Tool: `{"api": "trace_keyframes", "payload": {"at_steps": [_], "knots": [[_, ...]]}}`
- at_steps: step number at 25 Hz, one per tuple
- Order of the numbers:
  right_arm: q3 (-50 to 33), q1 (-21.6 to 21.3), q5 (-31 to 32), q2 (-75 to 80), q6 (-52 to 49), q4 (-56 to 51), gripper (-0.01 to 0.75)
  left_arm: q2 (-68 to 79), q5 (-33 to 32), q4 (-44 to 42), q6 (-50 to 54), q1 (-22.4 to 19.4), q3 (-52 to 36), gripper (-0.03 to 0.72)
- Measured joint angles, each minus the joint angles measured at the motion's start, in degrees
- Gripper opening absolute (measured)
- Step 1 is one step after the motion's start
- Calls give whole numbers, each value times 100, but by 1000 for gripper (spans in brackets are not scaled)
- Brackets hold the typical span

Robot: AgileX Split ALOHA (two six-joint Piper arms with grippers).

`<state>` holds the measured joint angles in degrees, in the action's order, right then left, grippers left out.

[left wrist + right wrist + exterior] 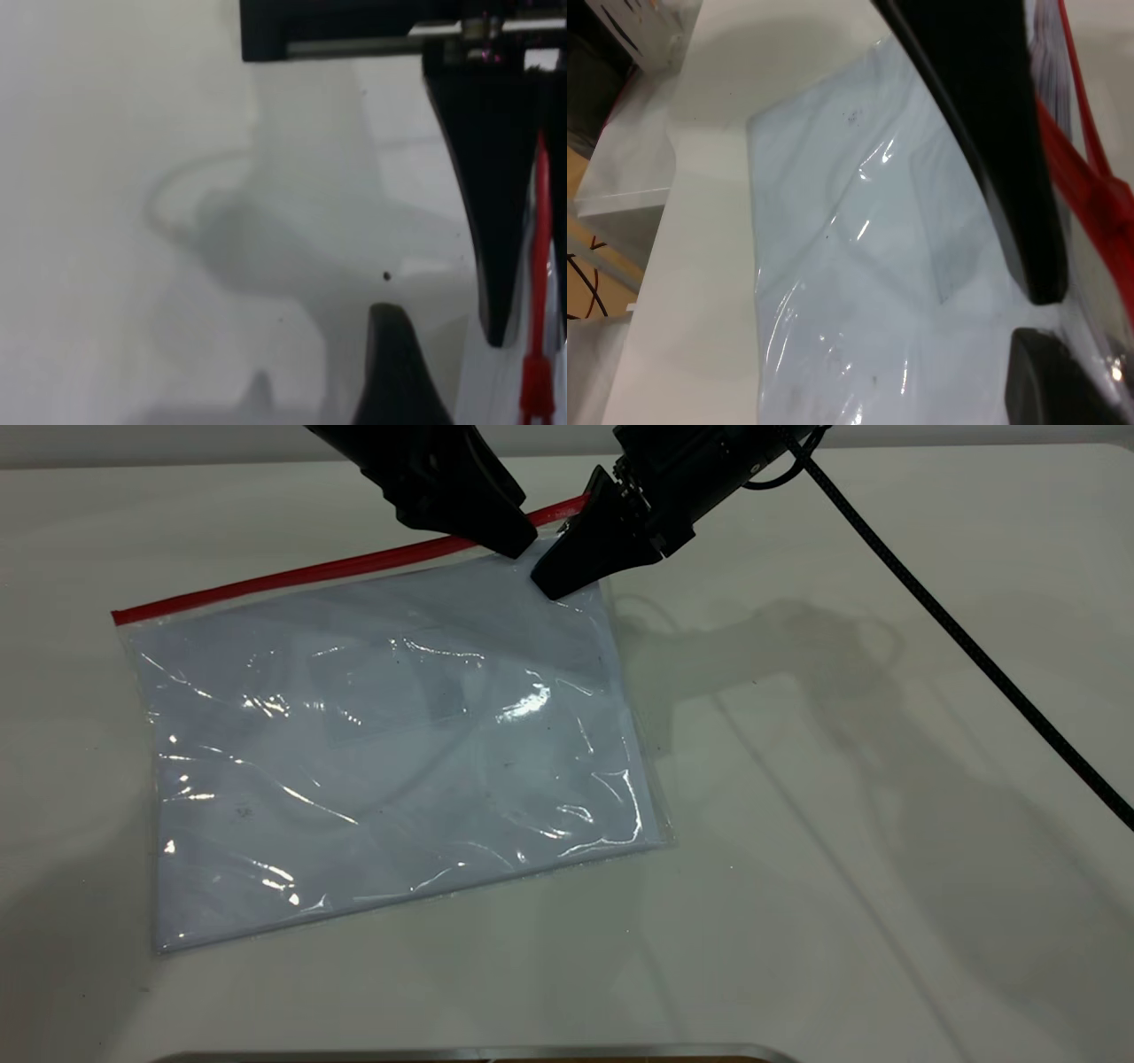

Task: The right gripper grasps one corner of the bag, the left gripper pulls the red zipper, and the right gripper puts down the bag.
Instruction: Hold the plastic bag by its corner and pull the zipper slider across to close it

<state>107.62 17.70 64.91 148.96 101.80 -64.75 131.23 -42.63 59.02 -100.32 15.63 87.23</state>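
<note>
Bag [390, 753] held up by one corner, paper [266, 797] inside

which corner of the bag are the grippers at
The corner of the bag where the red zipper ends, at the far right; the other three are bare.

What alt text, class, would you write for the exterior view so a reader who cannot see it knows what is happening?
Two black robot grippers meet at the far right corner of a clear plastic bag held up over a white table. The left gripper sits over the red zipper; the right gripper, trailing a black cable, points at the corner.
</note>
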Motion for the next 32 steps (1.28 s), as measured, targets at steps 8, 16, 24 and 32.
{"api": "trace_keyframes", "payload": {"at_steps": [8, 16, 24, 32], "knots": [[0, 0, -6, 0, 0, -6, 33, 17, -22, 61, -4, 4, 0, 356], [0, 0, -22, 0, -5, -6, 33, 17, -172, 61, -4, 11, 0, 100], [0, -74, -26, 0, -247, -27, 33, 17, -160, 83, -4, 11, 0, 46], [0, -730, 174, 0, -613, -215, 33, 19, 165, 209, -4, 23, 39, 46]]}}
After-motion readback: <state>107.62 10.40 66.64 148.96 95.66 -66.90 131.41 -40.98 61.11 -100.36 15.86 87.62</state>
